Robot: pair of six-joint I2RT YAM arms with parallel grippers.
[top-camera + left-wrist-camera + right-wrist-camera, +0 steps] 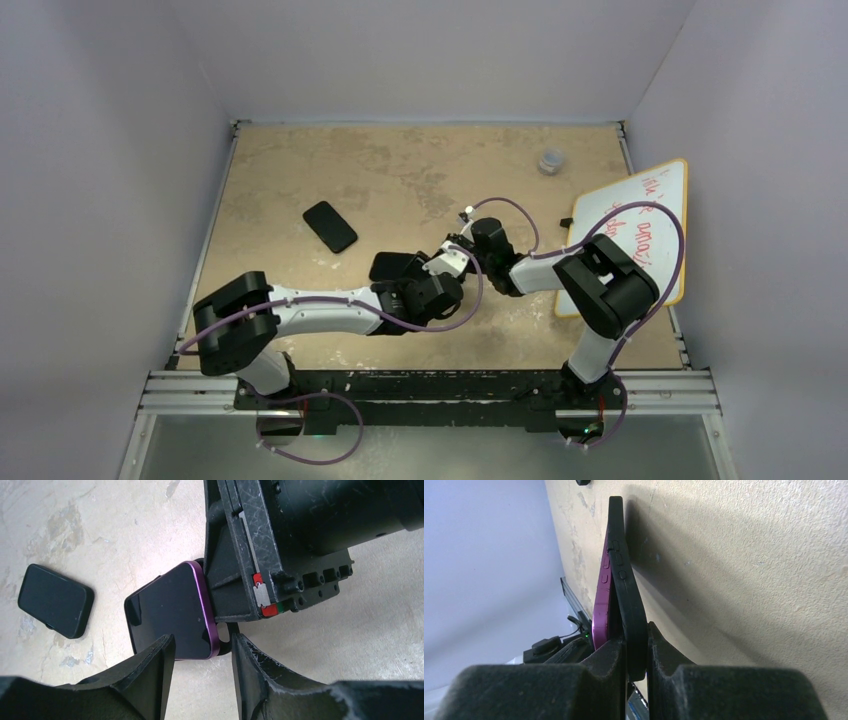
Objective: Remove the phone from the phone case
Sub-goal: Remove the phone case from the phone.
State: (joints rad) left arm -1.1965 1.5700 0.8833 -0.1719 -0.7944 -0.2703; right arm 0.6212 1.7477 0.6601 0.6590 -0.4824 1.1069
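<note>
Near the middle of the table the right gripper clenches the soft case, and the left gripper stands parted around a corner of the phone. This stiff, slippery phone is probably best pinched by its purple edge.

Count stands at | phone: 1, purple-edged | case: 1, black | loose black slab: 1 | whiteboard: 1 | small grey cup: 1 | tools: 2, left tool, right tool

The phone has a purple rim and dark screen. Its black case gapes away at one end.
</note>
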